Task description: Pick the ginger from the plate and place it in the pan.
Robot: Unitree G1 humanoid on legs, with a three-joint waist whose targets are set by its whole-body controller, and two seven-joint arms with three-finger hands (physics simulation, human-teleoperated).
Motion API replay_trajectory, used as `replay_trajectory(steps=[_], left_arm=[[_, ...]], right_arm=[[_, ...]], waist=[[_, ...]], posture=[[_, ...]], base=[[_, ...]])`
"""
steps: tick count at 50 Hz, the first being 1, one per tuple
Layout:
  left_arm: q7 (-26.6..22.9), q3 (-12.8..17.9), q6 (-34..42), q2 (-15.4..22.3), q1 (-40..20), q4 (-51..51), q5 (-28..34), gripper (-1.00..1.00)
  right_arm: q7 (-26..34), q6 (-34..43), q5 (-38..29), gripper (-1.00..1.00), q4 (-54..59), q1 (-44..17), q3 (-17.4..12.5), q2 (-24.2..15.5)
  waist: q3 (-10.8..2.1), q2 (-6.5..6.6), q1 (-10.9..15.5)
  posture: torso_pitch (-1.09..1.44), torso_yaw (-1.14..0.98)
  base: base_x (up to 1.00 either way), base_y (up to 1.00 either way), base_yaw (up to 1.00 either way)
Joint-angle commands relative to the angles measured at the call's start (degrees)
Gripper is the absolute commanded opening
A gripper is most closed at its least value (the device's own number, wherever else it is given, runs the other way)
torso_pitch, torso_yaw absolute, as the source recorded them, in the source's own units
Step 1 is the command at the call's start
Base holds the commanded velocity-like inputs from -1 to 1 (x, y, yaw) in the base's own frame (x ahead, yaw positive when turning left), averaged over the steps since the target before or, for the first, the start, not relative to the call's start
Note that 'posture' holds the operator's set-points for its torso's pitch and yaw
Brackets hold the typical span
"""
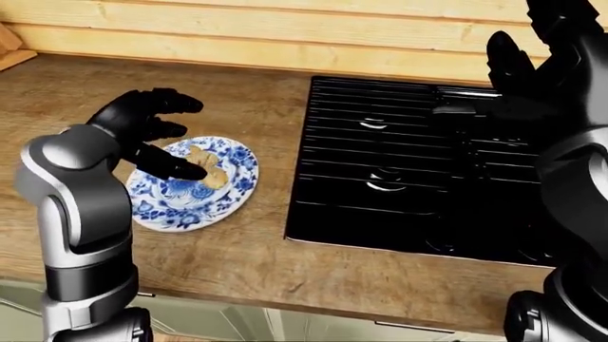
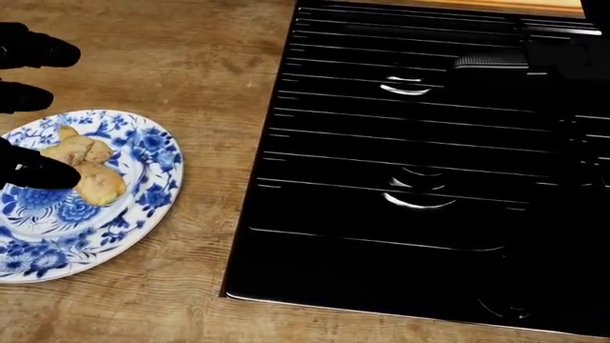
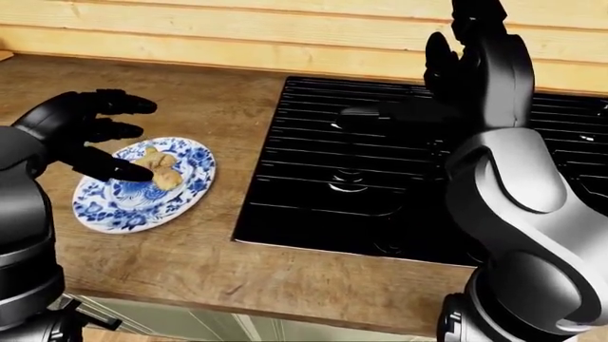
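The ginger (image 2: pixel 91 171), a knobbly tan root, lies on the blue-and-white plate (image 2: pixel 157 189) at the left of the head view. My left hand (image 1: pixel 190 139) hovers over the plate's left side, open. Its fingers are spread, and the lowest fingertip (image 2: pixel 52 174) is at the ginger's left edge. The black pan is hard to pick out on the black stove. Only its handle (image 2: pixel 491 59) shows, at the top right of the head view. My right hand (image 3: pixel 458 39) stands raised and open above the stove, empty.
The black stove (image 2: pixel 381 236) with its ridged grate fills the right of the wooden counter (image 2: pixel 191 57). A plank wall (image 1: pixel 237 28) runs along the top of the eye views. The counter's edge (image 1: pixel 285 303) lies near the bottom.
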Motion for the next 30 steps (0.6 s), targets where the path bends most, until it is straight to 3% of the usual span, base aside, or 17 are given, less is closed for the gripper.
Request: replay_trajectory(steps=[1,16,30], left_arm=[[1.1,0.6,-1.6,0.7,-1.8,-1.0,0.1,0.49],[3.1,-0.8,-4.3,-0.6,-3.5,4.4,0.9,0.43],[4.2,-0.7,-5.7,-1.6,-1.3,5.0,1.1,0.41]], right_arm=[[0.2,-1.8,-0.5,1.00,-0.5,-1.2,-0.5,-0.7],[-0.1,-1.4,0.0,1.00,-0.7,-1.5,-0.8,-0.7],[-0.5,-1.9,1.1,1.00,-0.7,-1.5,-0.8,-1.1]], waist=[[-1.37,0.25,0.0],[-1.51,0.19,-0.1],[-1.55,0.33,-0.1]], posture=[[0.00,0.00],[0.00,0.00],[0.00,0.00]], base=[[0.00,0.00,0.00],[0.00,0.00,0.00],[0.00,0.00,0.00]])
